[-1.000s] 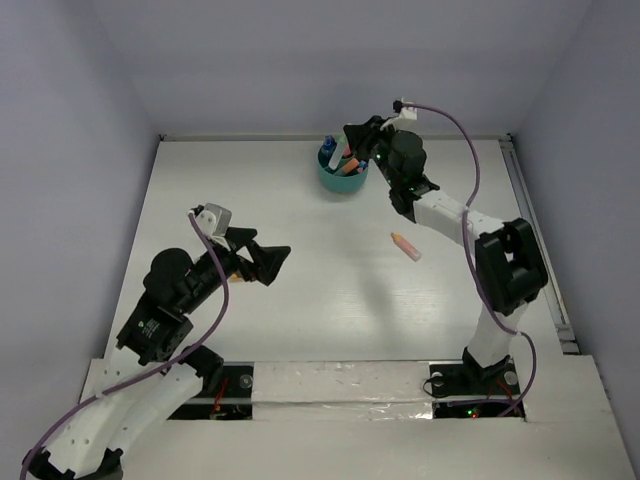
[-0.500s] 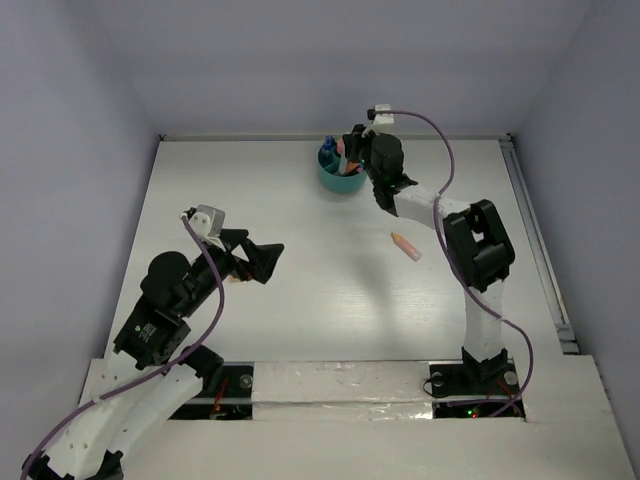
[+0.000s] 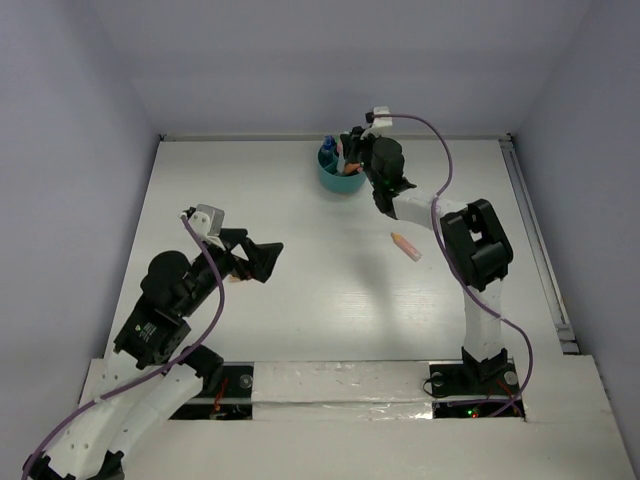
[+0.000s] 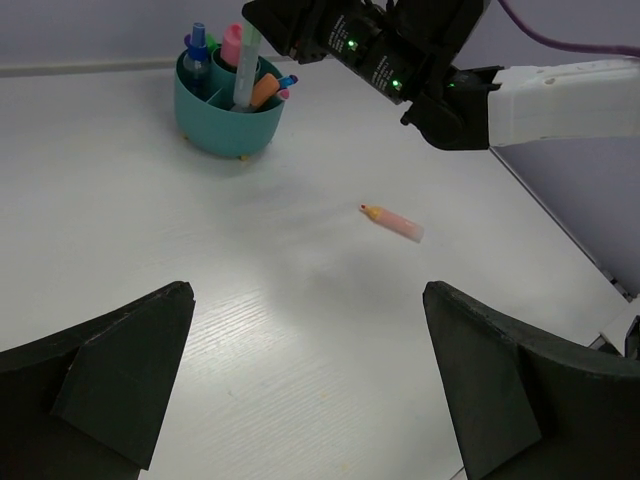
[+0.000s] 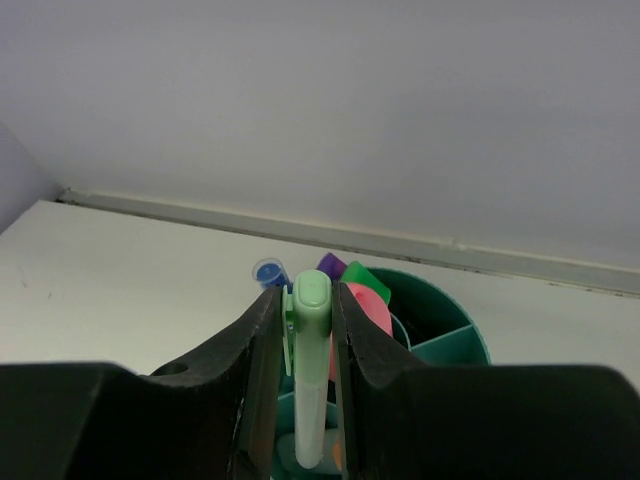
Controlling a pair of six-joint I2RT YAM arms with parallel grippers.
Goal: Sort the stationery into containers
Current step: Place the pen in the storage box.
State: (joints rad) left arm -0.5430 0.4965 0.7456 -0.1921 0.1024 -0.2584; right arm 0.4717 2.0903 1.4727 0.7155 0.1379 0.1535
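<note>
Fingers [image 5: 252,385] pinch slim marker [image 5: 311,385] in round cup [image 5: 462,345].

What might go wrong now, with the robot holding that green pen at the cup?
1. The right tool pinches the pale green plastic marker upright at the round teal plastic cup, which already holds several items. When let go, the marker may catch on the pink cap or a divider and topple out.
2. The tool sits close to the cup's rim, so it might bump the cup.
</note>
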